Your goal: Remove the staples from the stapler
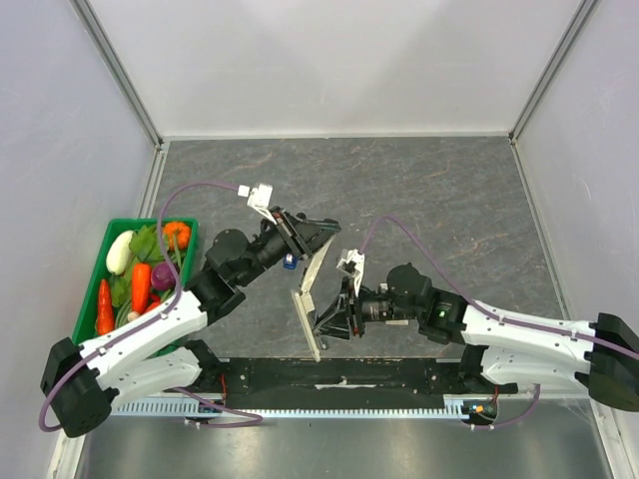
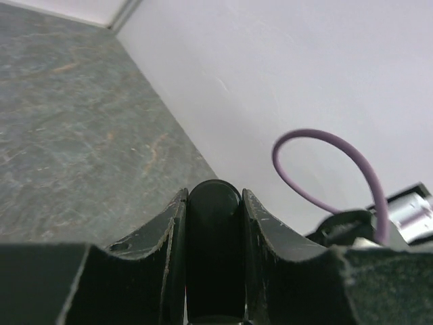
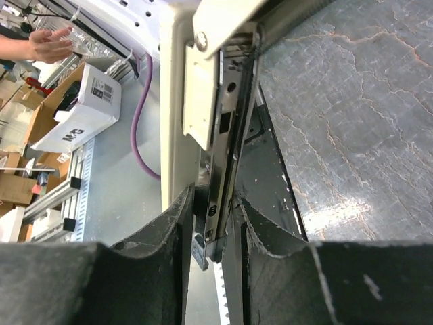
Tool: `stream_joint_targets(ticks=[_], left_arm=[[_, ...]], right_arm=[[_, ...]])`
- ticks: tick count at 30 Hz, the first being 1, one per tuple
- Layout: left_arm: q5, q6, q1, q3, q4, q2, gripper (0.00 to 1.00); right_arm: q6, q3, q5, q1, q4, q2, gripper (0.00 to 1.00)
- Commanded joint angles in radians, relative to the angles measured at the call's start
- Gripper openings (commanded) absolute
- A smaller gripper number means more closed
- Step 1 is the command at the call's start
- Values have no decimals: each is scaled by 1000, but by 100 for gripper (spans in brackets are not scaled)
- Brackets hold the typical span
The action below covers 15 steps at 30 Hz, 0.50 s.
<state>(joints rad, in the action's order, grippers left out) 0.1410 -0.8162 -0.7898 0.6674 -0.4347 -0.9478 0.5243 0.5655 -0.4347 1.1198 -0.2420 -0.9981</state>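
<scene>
A cream stapler (image 1: 312, 282) is swung open and held above the table between my two arms. My left gripper (image 1: 321, 236) is shut on its black upper end, which fills the gap between the jaws in the left wrist view (image 2: 214, 250). My right gripper (image 1: 326, 321) is shut on the lower part. In the right wrist view its jaws (image 3: 213, 196) clamp the metal staple rail (image 3: 226, 162) beside the cream body (image 3: 177, 101). I cannot make out any staples in the rail.
A green basket (image 1: 152, 221) of toy vegetables stands at the left by the left arm. White walls enclose the grey table (image 1: 419, 190) on three sides. A black bar and metal rail (image 1: 339, 384) run along the near edge.
</scene>
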Motion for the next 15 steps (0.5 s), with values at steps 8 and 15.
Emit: stream_joint_targets(ticks=[8,15], left_arm=[[-281,2,-17,12,-99,-147,2],[-281,51,-15,43,-111,-223,2]], right_arm=[[26,50,53,34,-169,-158,34],[-58,120,206,29,-80,-204,34]])
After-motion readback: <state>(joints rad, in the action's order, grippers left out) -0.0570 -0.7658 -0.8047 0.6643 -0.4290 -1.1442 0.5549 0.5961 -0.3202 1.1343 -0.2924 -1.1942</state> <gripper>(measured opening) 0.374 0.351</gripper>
